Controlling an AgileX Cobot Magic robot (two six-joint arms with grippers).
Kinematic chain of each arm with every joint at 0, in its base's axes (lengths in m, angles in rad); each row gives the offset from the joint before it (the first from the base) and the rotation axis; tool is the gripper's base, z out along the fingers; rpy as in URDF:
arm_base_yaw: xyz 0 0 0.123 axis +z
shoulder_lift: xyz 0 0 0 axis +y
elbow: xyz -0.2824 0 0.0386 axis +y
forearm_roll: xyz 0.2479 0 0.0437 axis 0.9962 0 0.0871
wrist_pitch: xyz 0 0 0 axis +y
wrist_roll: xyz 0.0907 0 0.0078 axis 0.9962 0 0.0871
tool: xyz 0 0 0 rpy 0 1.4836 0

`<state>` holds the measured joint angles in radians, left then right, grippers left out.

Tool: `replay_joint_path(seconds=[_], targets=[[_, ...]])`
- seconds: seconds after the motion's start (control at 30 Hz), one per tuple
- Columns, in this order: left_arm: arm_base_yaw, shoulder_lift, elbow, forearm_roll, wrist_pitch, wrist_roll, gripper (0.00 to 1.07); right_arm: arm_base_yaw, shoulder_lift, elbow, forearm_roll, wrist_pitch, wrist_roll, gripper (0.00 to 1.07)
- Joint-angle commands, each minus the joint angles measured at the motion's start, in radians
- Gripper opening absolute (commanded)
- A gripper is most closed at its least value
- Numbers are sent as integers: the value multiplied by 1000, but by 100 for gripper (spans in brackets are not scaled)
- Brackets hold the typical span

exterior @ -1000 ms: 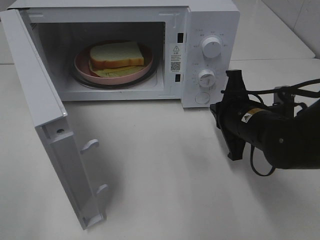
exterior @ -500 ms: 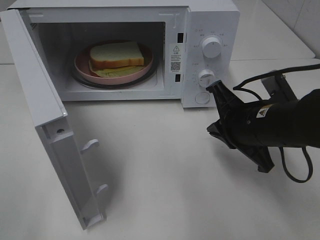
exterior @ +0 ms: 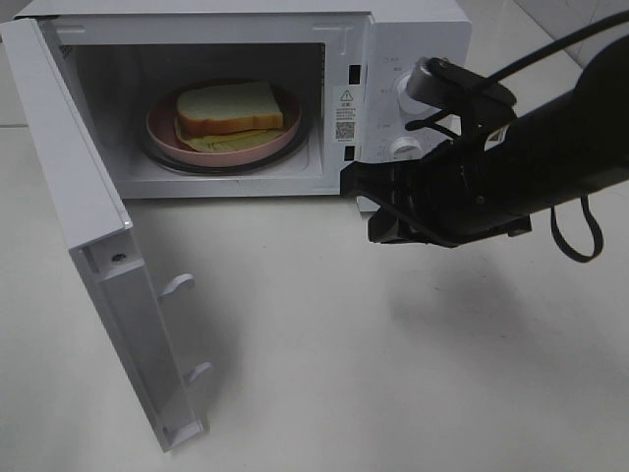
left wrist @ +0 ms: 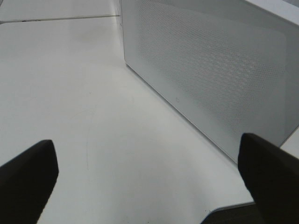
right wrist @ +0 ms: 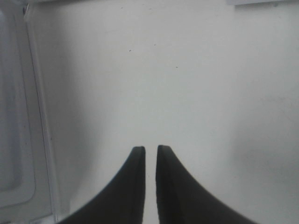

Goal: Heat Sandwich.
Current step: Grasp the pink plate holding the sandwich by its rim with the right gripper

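The right arm's dark bulk covers much of the microwave's (exterior: pixel 413 29) control panel, leaving only part of the lower knob (exterior: pixel 401 149) showing. The left arm is outside the high view. The right gripper (exterior: pixel 378 206) hangs above the white table (exterior: pixel 324 374) in front of that panel, its fingers (right wrist: pixel 133 186) parted by just a narrow slit, grasping nothing. The left gripper (left wrist: pixel 149 175) is spread wide and empty, near a white, finely dotted panel (left wrist: pixel 210 70). The door (exterior: pixel 98 246) stands open. Inside, the sandwich (exterior: pixel 228 108) lies on a pink plate (exterior: pixel 162 133).
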<state>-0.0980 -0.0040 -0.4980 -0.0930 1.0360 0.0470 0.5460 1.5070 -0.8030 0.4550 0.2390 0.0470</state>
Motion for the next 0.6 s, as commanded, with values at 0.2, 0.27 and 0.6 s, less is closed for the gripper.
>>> replay_joint_path(seconds=[0.2, 0.27, 0.6], targets=[[4, -22, 4, -4, -8, -3, 103, 0, -11, -112, -156, 231, -278, 15], [4, -22, 4, -4, -8, -3, 103, 0, -11, -135, -214, 274, -282, 15], [4, -22, 4, -4, -8, -3, 103, 0, -11, -224, -419, 426, -276, 18]])
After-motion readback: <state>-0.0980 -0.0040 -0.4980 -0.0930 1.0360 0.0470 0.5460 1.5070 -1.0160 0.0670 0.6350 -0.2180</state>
